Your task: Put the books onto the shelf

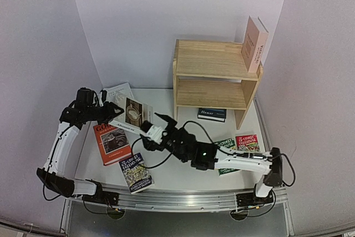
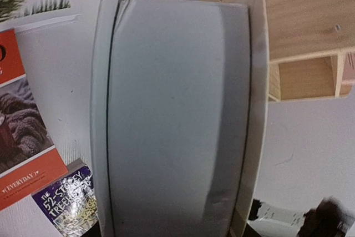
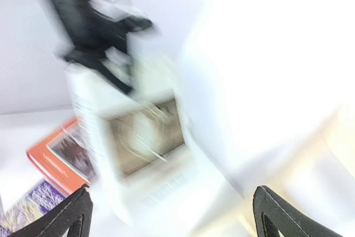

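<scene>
While the left claw (image 1: 119, 119) is gripping the white book (image 1: 136, 114) with the coffee picture and holding it tilted above the table (image 1: 161, 100), the right claw (image 1: 157, 125) is hanging just beside the book's lower edge, jaws spread wide and gripping nothing. We are noting the shelf (image 1: 216, 76) at the back right, with a pink book (image 1: 255, 43) leaning upright at the right end of its top board. A navy book (image 1: 212, 114) is lying flat under the shelf's lower board. A green paperback (image 1: 226, 147) and a red paperback (image 1: 247, 141) are lying side by side under the right arm. On the left, an orange book (image 1: 112, 142) and a blue paperback (image 1: 136, 172) are lying flat, and a palm-leaf book (image 1: 117, 94) is lying behind them. The right wrist view is coming through blurred.
</scene>
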Controlling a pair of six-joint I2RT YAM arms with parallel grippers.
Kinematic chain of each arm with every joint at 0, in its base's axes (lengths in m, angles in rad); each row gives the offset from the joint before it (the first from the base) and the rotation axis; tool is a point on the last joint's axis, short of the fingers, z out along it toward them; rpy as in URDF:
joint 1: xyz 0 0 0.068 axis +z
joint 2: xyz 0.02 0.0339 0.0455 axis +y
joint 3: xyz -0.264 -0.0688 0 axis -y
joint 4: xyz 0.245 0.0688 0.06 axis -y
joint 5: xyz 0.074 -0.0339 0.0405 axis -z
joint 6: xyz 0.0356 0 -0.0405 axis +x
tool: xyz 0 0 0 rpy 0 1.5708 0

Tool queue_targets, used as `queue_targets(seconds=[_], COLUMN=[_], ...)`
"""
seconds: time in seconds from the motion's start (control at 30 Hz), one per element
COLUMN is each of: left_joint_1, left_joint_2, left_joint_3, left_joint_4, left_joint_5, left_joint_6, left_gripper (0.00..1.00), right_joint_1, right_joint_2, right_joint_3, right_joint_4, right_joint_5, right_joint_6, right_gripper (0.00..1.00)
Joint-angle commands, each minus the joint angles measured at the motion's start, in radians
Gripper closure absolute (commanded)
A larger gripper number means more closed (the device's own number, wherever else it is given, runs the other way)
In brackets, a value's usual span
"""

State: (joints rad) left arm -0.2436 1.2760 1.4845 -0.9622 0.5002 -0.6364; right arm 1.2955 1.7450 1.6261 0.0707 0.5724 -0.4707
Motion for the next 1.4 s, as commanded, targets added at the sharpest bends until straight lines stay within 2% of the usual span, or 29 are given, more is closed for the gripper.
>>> queue_targets(seconds=[0.0, 0.13, 0.23, 0.37, 0.47, 0.8, 0.97, 1.13, 1.27, 1.37], left_joint_1=[0.017, 0.016, 0.017, 0.017, 0.017, 0.017, 0.017, 0.017, 0.017, 0.018], left_joint_2=[0.005, 0.006, 0.000, -0.002, 0.011, 0.023, 0.024, 0.022, 0.020, 0.018], left_joint_3=[0.040, 0.026, 0.001, -0.028, -0.036, -0.015, -0.004, -0.006, -0.009, -0.017], left_joint_4=[-0.009, -0.010, -0.011, -0.014, -0.008, 0.028, 0.031, 0.019, 0.024, 0.038], left_joint_5=[0.005, 0.017, 0.032, 0.041, 0.045, 0.054, 0.052, 0.042, 0.042, 0.044], left_joint_6=[-0.209, -0.277, -0.298, -0.309, -0.317, -0.321, -0.313, -0.304, -0.302, -0.295], left_gripper=[0.92, 0.92, 0.92, 0.93, 0.93, 0.93, 0.93, 0.93, 0.91, 0.84], right_joint_1=[0.067, 0.068, 0.068, 0.068, 0.070, 0.032, 0.014, -0.010, -0.008, -0.007], right_joint_2=[0.274, 0.473, 0.593, 0.723, 0.779, 0.725, 0.712, 0.735, 0.739, 0.721], right_joint_3=[0.102, 0.308, 0.433, 0.555, 0.616, 0.475, 0.464, 0.512, 0.525, 0.507], right_joint_4=[0.339, 0.420, 0.550, 0.763, 0.840, 0.847, 0.738, 0.730, 0.729, 0.728], right_joint_5=[0.096, 0.186, 0.307, 0.427, 0.457, 0.449, 0.426, 0.452, 0.458, 0.463], right_joint_6=[-0.327, -0.415, -0.509, -0.715, -0.832, -0.764, -0.655, -0.652, -0.662, -0.667], right_gripper=[0.02, 0.02, 0.02, 0.02, 0.02, 0.02, 0.03, 0.14, 0.44, 0.57])
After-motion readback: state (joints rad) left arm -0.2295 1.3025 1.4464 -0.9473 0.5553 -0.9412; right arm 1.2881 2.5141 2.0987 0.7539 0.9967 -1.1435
